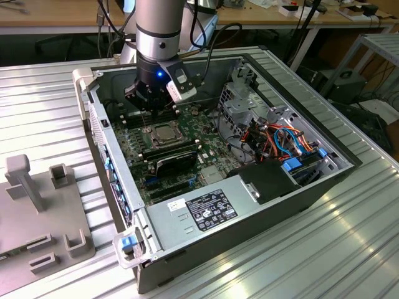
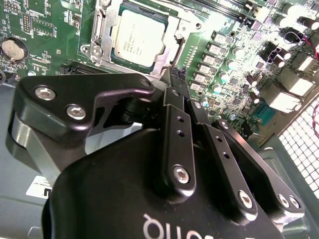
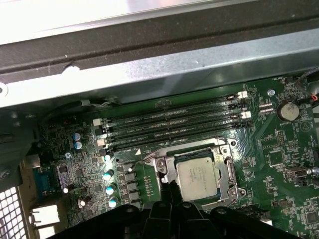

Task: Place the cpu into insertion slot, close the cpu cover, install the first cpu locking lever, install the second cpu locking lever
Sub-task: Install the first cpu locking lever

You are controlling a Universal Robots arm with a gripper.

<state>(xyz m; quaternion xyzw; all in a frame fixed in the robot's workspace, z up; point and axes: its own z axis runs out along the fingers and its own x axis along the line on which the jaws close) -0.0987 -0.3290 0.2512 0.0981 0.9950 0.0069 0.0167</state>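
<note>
The small square silvery cpu (image 2: 138,37) lies under the thin metal cpu cover (image 2: 101,32) on the green circuit board (image 2: 40,22), with the black gripper (image 2: 175,74) just beside.

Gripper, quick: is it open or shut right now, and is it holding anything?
Gripper: shut, fingertips together right beside the chip; they hold nothing.

Glare whitens the case wall (image 3: 99,15); light seemingly from overhead

the silver cpu (image 3: 198,174) lies under the closed cpu cover (image 3: 230,173). the gripper (image 3: 172,190), tips together, is right beside the cover, near 4 black memory slots (image 3: 169,124).
</note>
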